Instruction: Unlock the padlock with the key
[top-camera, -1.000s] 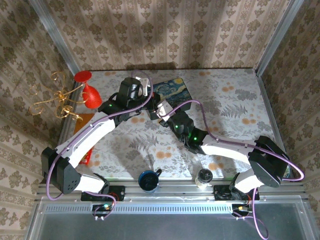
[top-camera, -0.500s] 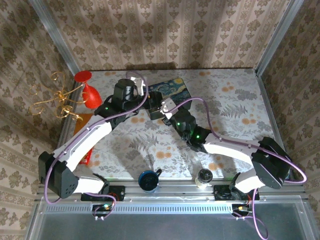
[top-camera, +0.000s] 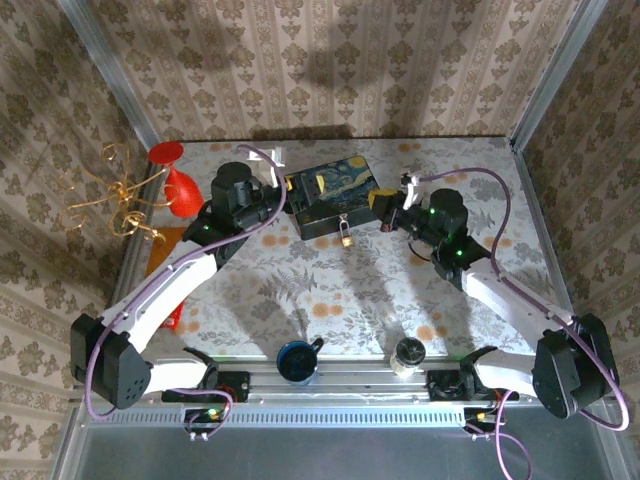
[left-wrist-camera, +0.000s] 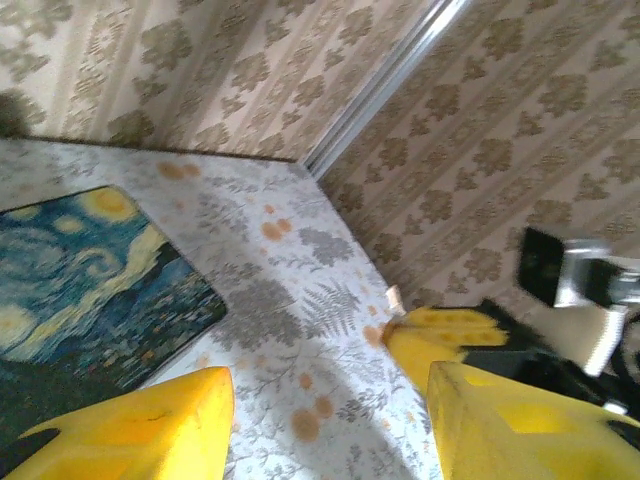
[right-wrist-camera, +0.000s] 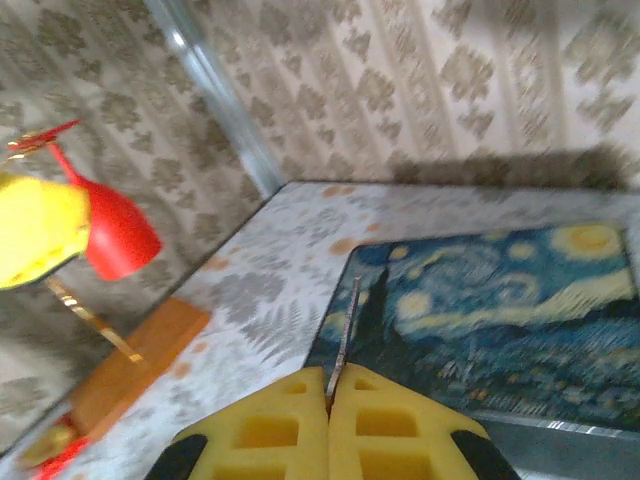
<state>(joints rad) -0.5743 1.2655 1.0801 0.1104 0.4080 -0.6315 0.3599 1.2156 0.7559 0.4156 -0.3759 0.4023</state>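
Top external: small brass padlock (top-camera: 345, 238) is hanging off the near face of the dark blue painted box (top-camera: 335, 185), far-middle of table. Right gripper (right-wrist-camera: 328, 385) is pinching a thin silvery key (right-wrist-camera: 343, 335), well apart from the lock. Left gripper (left-wrist-camera: 330, 400) is gaping, empty. Likely next: lining the key up with the keyhole.

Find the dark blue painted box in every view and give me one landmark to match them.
Top external: the dark blue painted box sits at upper centre, near the back wall.
Left wrist: the box lies at lower left, cut by the left edge.
Right wrist: the box fills the right half, running off the right edge.
Shared landmark: the floral table cover under the box.
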